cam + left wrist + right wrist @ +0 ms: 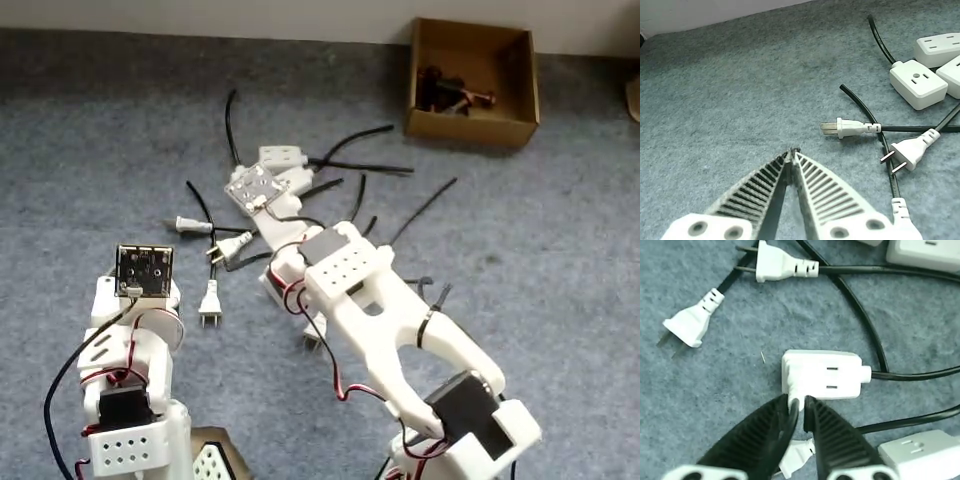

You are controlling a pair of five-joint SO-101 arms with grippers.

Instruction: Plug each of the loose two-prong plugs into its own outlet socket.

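The right gripper (797, 407) is clenched on the cord end of a white plug at a white outlet socket (825, 375), probably to plug it in. The left gripper (791, 154) is pressed closed on nothing, above the carpet (715, 90). Three loose two-prong plugs (210, 300) lie between the arms, at about 2 o'clock from the left arm (140, 310).

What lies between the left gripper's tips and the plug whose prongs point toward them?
Bare grey carpet, in the left wrist view; the shut left gripper sits apart from the plug.
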